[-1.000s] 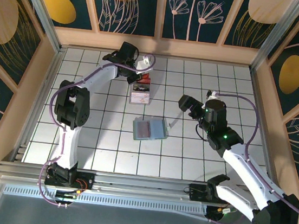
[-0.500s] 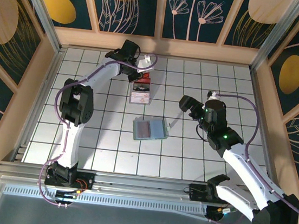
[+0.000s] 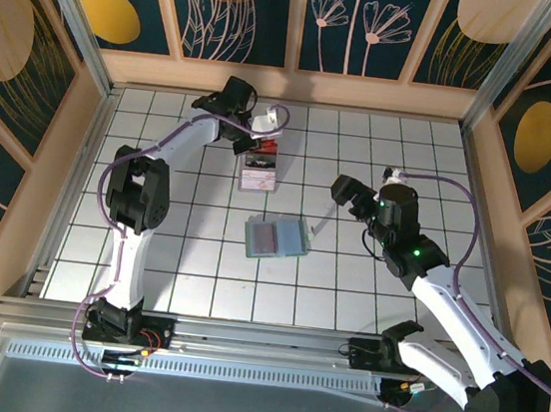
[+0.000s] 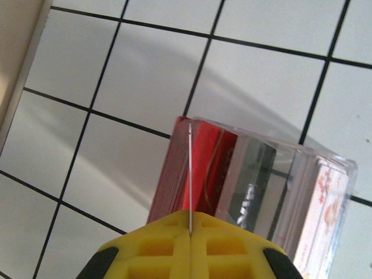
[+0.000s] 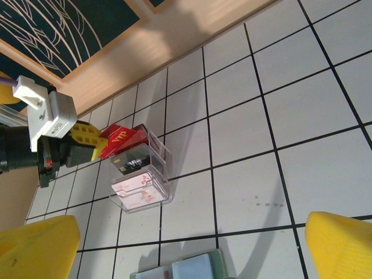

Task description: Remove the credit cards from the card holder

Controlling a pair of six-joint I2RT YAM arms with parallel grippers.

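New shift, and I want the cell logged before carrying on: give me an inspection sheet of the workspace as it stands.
Surface: white tiled table, black grid lines.
Job's things: card holder lies open flat mid-table; clear stand beyond it holds red, black and white cards.
Clutter: nothing seen.
Grippers: left gripper shut on a thin card at the stand; right gripper open, above the table, holding nothing.
Cables: purple cables run along both arms.
Surroundings: wood-framed floral wall panels.
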